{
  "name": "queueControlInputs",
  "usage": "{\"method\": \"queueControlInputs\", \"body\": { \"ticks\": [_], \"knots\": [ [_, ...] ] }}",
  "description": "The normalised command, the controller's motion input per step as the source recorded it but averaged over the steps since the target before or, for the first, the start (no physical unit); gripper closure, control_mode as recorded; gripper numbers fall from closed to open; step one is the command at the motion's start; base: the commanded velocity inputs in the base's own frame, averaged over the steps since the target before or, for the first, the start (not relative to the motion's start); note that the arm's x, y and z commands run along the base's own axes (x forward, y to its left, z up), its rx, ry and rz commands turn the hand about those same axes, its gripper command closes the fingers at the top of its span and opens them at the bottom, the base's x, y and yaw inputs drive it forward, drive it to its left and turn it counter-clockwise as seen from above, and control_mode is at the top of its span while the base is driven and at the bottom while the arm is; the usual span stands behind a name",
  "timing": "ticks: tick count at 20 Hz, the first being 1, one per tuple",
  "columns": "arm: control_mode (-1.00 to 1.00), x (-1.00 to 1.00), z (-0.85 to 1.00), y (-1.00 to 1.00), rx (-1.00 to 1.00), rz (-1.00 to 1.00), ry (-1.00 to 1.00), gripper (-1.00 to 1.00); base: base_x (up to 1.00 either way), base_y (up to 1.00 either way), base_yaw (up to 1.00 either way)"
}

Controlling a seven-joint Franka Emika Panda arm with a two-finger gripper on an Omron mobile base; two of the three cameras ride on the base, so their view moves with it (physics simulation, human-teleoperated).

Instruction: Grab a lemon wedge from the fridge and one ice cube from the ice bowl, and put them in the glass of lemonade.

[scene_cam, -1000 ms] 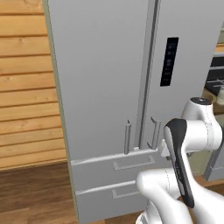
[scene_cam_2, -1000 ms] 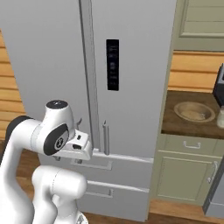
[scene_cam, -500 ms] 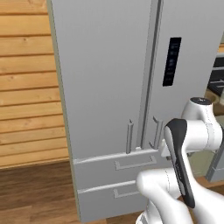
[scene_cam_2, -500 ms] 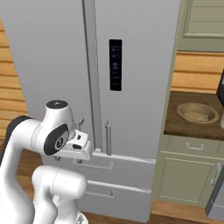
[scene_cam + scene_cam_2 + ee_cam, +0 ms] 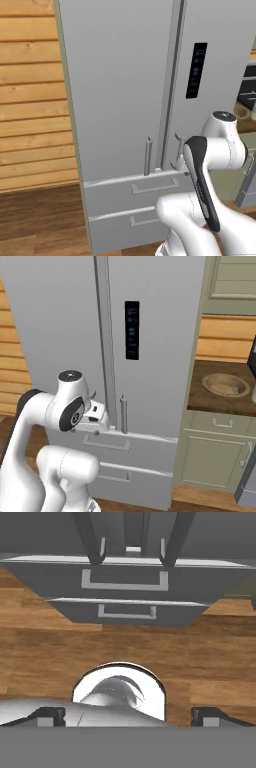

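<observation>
Fridge shut, gripper open and empty in front of it.

You face the fridge with both doors closed, so the lemon wedge must be inside, hidden from you. Your gripper has its jaws spread wide, holding nothing. Expect a stiff, heavy door: take a vertical bar handle squarely and pull steadily. The wedge will likely be light, soft and slippery, so pinch gently. The ice bowl sits on the tabletop to the right; wood floor below.

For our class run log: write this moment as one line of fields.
stage: before fridge | doors: closed | claw: open, holding nothing | ice bowl: on counter right of fridge
</observation>
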Motion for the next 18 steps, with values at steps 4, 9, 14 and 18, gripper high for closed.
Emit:
{"method": "queueControlInputs", "body": {
  "ticks": [4,9,14,18],
  "knots": [
    [-1.00,1.00,-0.11,-0.02,0.00,0.01,-0.08,-1.00,0.00,0.00,0.00],
    [-1.00,0.85,-0.08,-0.28,0.00,0.00,-0.13,-1.00,0.00,0.00,0.00],
    [-1.00,0.48,0.00,-0.49,0.00,0.00,-0.18,-1.00,0.00,0.00,0.00],
    [-1.00,0.81,-0.28,-0.23,0.00,0.03,-0.03,-1.00,0.00,0.00,0.00]
  ]
}}
